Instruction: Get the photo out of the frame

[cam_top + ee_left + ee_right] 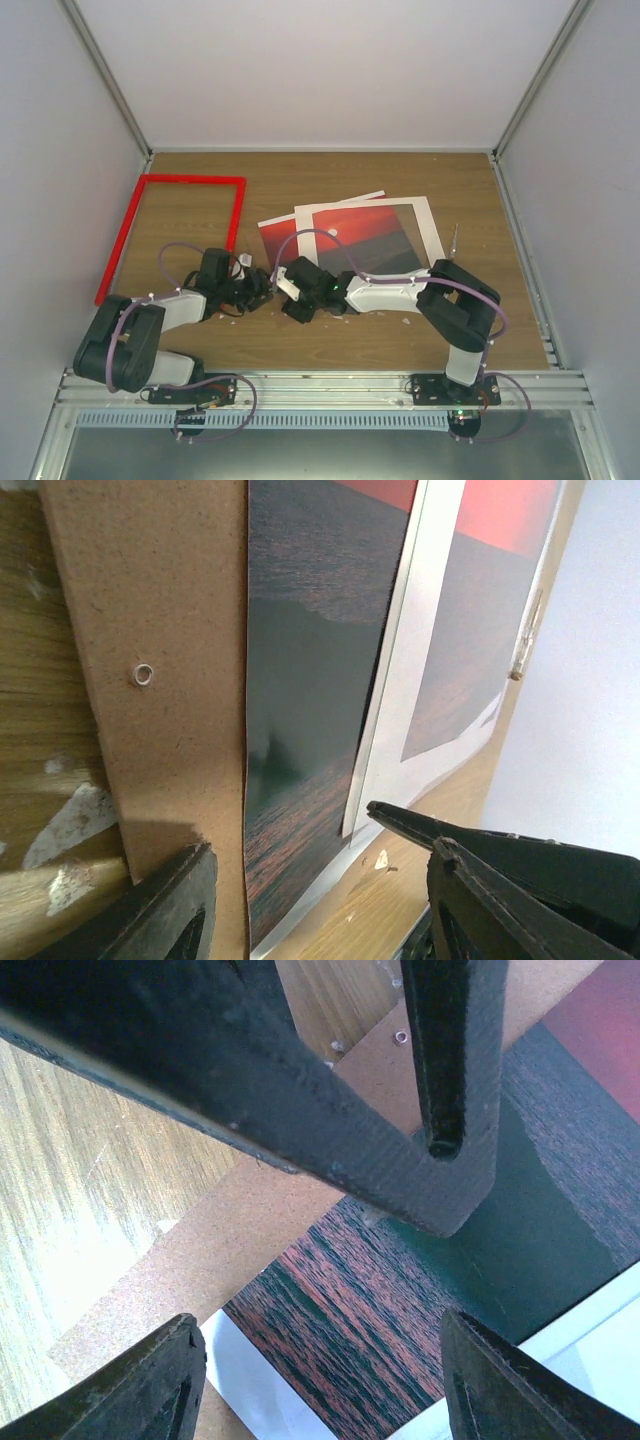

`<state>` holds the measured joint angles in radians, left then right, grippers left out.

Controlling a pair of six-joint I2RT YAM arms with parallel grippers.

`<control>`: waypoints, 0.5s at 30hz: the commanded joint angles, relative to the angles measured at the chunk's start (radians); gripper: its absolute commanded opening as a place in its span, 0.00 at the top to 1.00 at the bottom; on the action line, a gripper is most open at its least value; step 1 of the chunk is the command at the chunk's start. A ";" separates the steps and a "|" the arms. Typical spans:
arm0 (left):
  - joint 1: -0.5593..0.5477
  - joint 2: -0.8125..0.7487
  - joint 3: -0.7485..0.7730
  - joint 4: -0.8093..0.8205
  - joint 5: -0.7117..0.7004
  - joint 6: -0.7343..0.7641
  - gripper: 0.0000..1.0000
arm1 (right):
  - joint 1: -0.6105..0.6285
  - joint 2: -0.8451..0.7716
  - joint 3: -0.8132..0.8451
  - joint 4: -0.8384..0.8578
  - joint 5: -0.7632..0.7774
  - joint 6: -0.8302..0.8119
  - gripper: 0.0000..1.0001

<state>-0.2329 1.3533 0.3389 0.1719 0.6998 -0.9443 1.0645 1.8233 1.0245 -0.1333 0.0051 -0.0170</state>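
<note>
step: free the photo [300,680] from backing board [160,600] and mat [405,680]
how: catch only the print's near edge, slide it out low; don't drag the board or mat
left gripper [320,880]: spread, empty, straddling photo's near edge
right gripper [320,1360]: spread, empty, just above the photo's corner
frame [190,180]: empty, well apart, worktop [400,335] left

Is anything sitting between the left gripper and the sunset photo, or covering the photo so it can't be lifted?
Nothing visible stands between the left gripper and the bare left part of the photo. The white mat lies over the photo's right side, and the right gripper crowds in close beside the left one.
</note>
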 commanded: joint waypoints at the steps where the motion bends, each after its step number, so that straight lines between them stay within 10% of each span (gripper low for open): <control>1: -0.014 0.033 0.020 0.066 0.011 -0.018 0.41 | -0.007 -0.039 -0.012 0.032 0.021 0.012 0.36; 15: -0.006 0.033 0.024 -0.004 -0.073 0.014 0.41 | -0.008 -0.017 -0.002 -0.028 -0.013 -0.029 0.16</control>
<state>-0.2478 1.4086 0.3672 0.2100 0.6998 -0.9573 1.0599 1.8118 1.0191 -0.1333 0.0170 -0.0231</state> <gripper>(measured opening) 0.589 0.806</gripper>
